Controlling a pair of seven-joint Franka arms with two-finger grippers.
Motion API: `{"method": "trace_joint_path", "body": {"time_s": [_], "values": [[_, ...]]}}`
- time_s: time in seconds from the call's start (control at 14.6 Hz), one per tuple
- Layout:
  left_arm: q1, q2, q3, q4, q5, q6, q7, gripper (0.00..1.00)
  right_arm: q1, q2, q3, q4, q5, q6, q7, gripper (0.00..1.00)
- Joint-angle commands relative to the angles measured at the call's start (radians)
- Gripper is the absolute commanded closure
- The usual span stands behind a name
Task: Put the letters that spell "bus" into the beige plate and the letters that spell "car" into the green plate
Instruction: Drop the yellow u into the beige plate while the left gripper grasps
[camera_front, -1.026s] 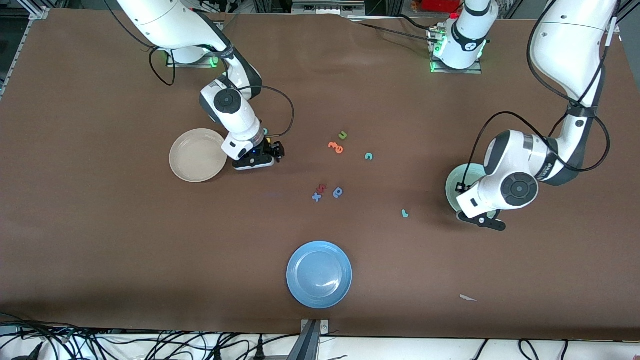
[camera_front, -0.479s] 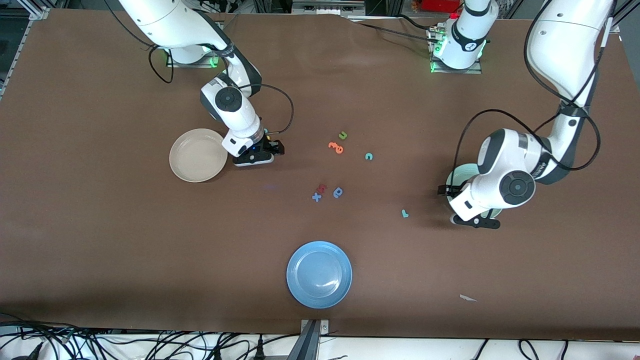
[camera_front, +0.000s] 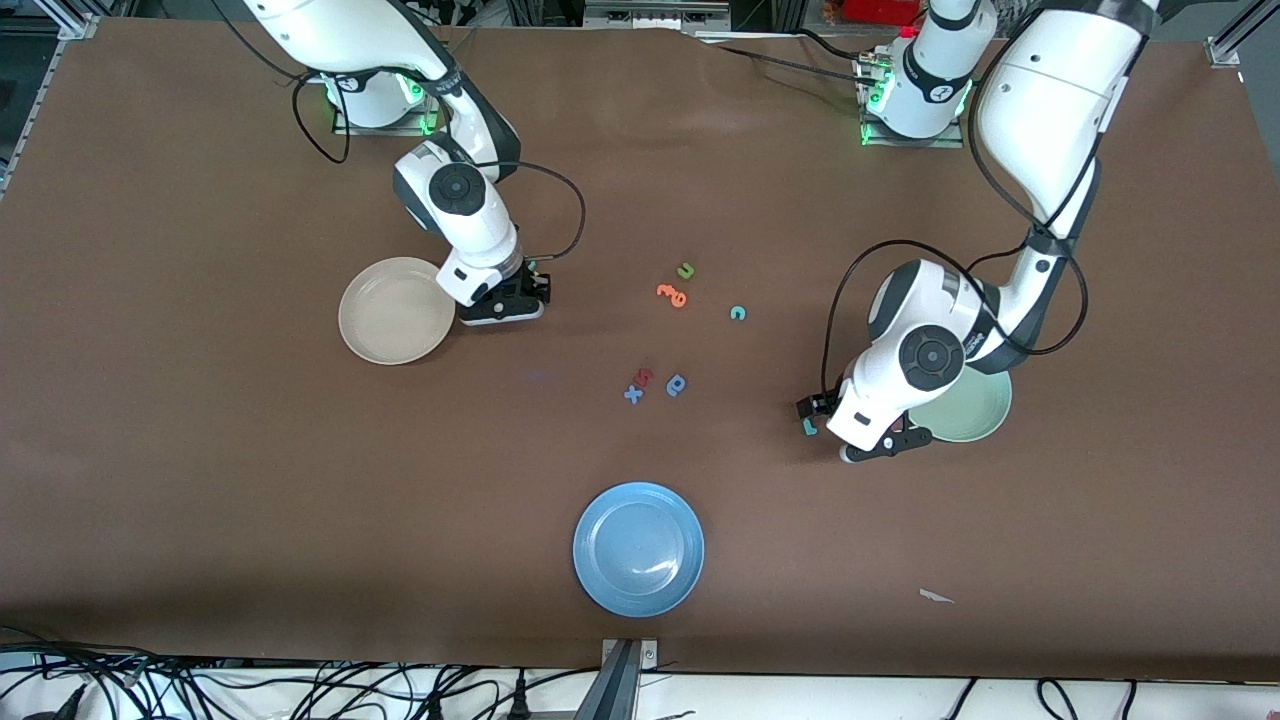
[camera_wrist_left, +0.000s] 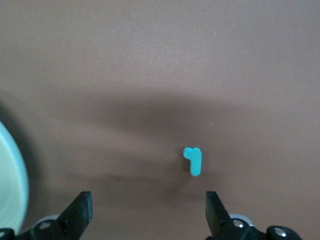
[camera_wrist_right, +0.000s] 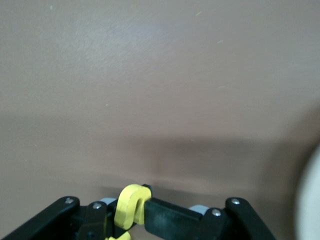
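- Blue plate (camera_front: 638, 549) sits closest to the front camera, well clear of both grippers, with nothing in it.
- Left gripper (camera_front: 822, 422) is low over the worktop (camera_front: 200, 480), jaws spread wide with nothing in them. The teal r (camera_wrist_left: 194, 161) lies flat on the brown surface just ahead of the jaws, closer to one finger than the other, not touching either.
- Green plate (camera_front: 975, 412) is right beside the left gripper, toward the left arm's end of the worktop, partly under the wrist. I can't tell if anything's in it.
- Out in the middle, well away from both sets of jaws: a blue x (camera_front: 632, 395), a red letter (camera_front: 645, 376) and a blue rounded letter (camera_front: 676, 385) bunched together.
- A bit farther from the camera there's the teal c (camera_front: 738, 313) on its own, then an orange letter (camera_front: 672, 294) with a green u (camera_front: 686, 270) just beside it.
- Right gripper (camera_front: 537, 290) is down low beside the beige plate (camera_front: 396, 310), jaws clamped on a yellow letter (camera_wrist_right: 129, 205) that stands up between the fingers. It's curvy, but I can't tell which letter it is.
- The beige plate looks empty and is just beside the right gripper, toward the right arm's end.
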Motion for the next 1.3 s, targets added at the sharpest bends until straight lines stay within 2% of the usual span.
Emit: {"method": "trace_joint_path", "body": {"time_s": [0.0, 0.14, 0.41, 0.48, 0.68, 0.82, 0.89, 1.03, 1.09, 1.23], "values": [[-0.024, 0.059, 0.007, 0.058, -0.016, 0.015, -0.077, 0.03, -0.006, -0.088, -0.002, -0.018, -0.014, -0.083, -0.003, 1.00], [-0.035, 0.070, 0.007, 0.058, -0.010, 0.051, -0.105, 0.04, -0.019, -0.113, 0.000, -0.016, -0.014, -0.088, -0.009, 1.00], [-0.044, 0.099, 0.007, 0.087, -0.009, 0.052, -0.119, 0.10, -0.153, -0.196, 0.031, -0.024, 0.000, -0.202, -0.194, 1.00], [-0.044, 0.102, 0.007, 0.092, -0.009, 0.052, -0.120, 0.15, -0.179, -0.203, 0.032, -0.024, 0.001, -0.221, -0.247, 1.00], [-0.044, 0.111, 0.010, 0.095, -0.010, 0.052, -0.117, 0.39, -0.294, -0.203, 0.052, -0.035, 0.001, -0.240, -0.382, 1.00], [-0.044, 0.125, 0.010, 0.115, -0.009, 0.052, -0.116, 0.51, -0.343, -0.170, 0.052, -0.052, 0.001, -0.229, -0.425, 1.00], [-0.044, 0.126, 0.011, 0.116, -0.007, 0.052, -0.116, 0.56, -0.357, -0.144, 0.052, -0.059, 0.001, -0.204, -0.425, 0.83], [-0.044, 0.133, 0.011, 0.125, -0.007, 0.052, -0.113, 0.67, -0.358, -0.128, 0.052, -0.099, 0.003, -0.125, -0.413, 0.07], [-0.044, 0.134, 0.011, 0.125, -0.007, 0.052, -0.110, 0.72, -0.358, -0.130, 0.052, -0.107, 0.003, -0.121, -0.410, 0.00], [-0.044, 0.136, 0.013, 0.127, -0.006, 0.052, -0.105, 0.78, -0.358, -0.142, 0.058, -0.107, 0.003, -0.136, -0.369, 0.00]]}}
